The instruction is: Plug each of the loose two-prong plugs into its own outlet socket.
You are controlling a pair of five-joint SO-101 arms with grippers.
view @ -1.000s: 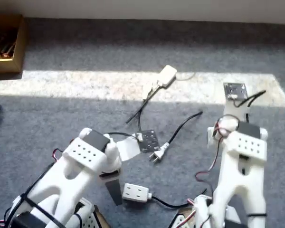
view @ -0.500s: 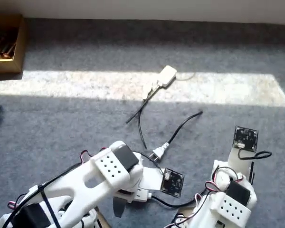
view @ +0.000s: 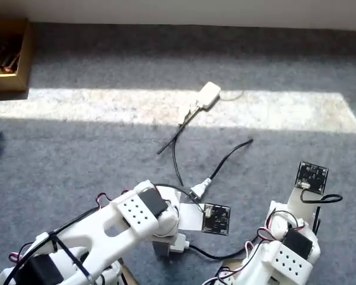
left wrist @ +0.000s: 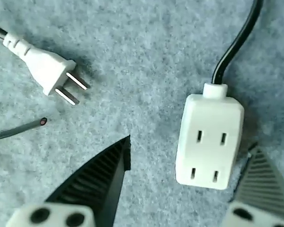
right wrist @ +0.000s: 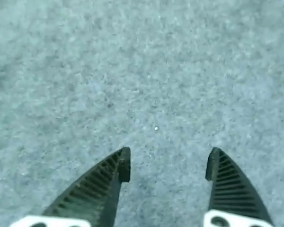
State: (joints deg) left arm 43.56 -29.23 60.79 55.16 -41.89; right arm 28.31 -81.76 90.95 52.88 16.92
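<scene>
Your left fingers point(left wrist: 102, 177) are spread, the outlet block point(left wrist: 208, 137) between them. Your right fingers point(right wrist: 104, 182) are spread above carpet point(right wrist: 132, 71).

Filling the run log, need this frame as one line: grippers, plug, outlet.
left gripper: open, straddling white outlet block | white plug: loose on carpet, unplugged | right gripper: open over carpet
</scene>
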